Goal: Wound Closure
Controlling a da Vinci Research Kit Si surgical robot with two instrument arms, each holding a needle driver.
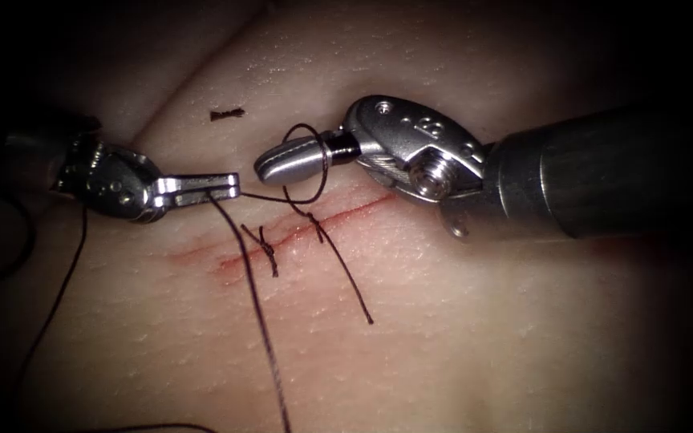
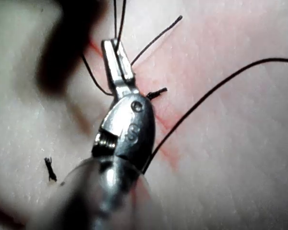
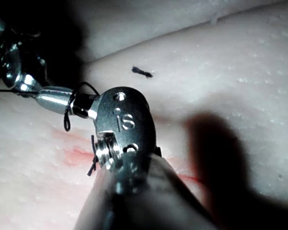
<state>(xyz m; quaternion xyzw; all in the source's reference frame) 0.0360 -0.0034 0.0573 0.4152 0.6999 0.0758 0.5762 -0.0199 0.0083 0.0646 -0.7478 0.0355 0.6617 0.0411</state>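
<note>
Left tool [image 1: 210, 189] clamped on thread [image 1: 258, 313]

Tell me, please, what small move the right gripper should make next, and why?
Probably ease the right gripper toward the short free thread end below the cut and grasp it: a thread loop circles its shut, empty jaws, while the left gripper is shut on the long thread.
</note>
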